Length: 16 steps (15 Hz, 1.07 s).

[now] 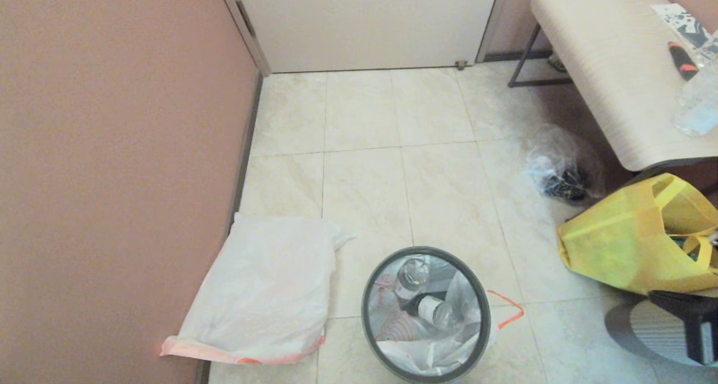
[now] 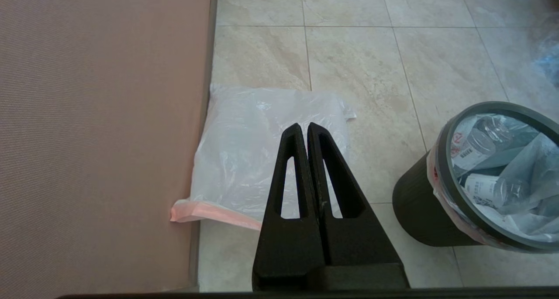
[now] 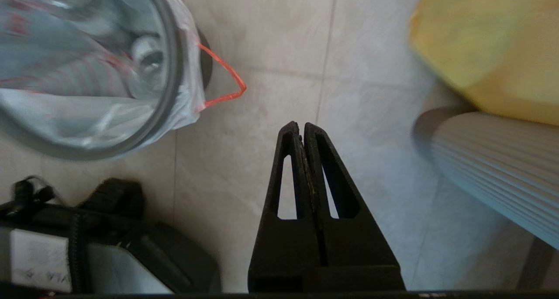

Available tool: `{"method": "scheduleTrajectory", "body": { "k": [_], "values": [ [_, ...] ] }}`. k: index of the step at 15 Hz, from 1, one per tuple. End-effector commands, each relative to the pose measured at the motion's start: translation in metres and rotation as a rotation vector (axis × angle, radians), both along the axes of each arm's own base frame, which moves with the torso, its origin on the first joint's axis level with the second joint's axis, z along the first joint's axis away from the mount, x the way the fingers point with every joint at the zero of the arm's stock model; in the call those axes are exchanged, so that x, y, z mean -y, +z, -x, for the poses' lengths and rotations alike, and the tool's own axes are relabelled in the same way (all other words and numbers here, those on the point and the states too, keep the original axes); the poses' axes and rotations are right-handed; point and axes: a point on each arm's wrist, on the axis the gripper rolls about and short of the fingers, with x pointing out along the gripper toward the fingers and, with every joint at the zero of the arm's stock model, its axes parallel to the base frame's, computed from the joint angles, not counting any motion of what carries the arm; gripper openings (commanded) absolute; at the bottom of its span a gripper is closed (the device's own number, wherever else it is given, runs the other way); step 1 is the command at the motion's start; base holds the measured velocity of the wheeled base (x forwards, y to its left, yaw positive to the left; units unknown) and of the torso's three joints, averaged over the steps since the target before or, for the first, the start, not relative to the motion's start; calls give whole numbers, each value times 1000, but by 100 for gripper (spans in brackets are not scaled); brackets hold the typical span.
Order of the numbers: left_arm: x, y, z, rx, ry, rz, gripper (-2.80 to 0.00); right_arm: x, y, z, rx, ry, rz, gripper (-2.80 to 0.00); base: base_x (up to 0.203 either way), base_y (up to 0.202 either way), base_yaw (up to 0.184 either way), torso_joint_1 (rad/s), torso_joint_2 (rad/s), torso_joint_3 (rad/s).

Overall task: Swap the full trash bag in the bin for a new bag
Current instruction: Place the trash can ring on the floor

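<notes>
We're at the start: full trash bag (image 1: 418,311) sits in the bin (image 1: 367,317); both grippers, left gripper (image 2: 307,126) and right gripper (image 3: 301,126), hang closed and empty; next, we judge, grab the drawstring (image 3: 225,78).

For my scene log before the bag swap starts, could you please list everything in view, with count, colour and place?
Small round black plastic bin: one, thin grey ring rim, on the floor in front of the robot.
Full translucent white trash bag: one, red print, holding clear bottles, inside the bin; orange-red drawstring loop hangs outside.
New thin white plastic bag: one, pale orange-red hem, flat on the floor by the pink wall.
Yellow tote: one, right of the bin.
Clear bag with dark items: one, under the bench.
Pale bench: one, far right.
Left gripper: black, shut, above the new bag.
Right gripper: black, shut, above bare floor beside the bin.
</notes>
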Motion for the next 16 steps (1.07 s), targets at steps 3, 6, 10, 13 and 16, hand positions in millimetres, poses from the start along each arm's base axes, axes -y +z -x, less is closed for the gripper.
{"method": "scheduleTrajectory", "body": {
  "k": [3,6,10,13,16],
  "values": [
    [0,-10,-3,-36,-1,1,-280,-27,-67,-95,-198,7,26,-280,0,0,0,0,0,0],
    [0,-10,-3,-37,-1,1,-280,-62,-98,-129,-193,37,53,-280,0,0,0,0,0,0],
    [0,-10,-3,-36,0,1,-280,-97,-119,-135,-213,103,93,-280,0,0,0,0,0,0],
    [0,-10,-3,-36,-1,1,-280,-112,-133,-152,-173,84,116,0,0,0,0,0,0,0],
    [0,-10,-3,-37,-1,1,-280,-126,-131,-151,-147,117,109,0,0,0,0,0,0,0]
  ]
}}
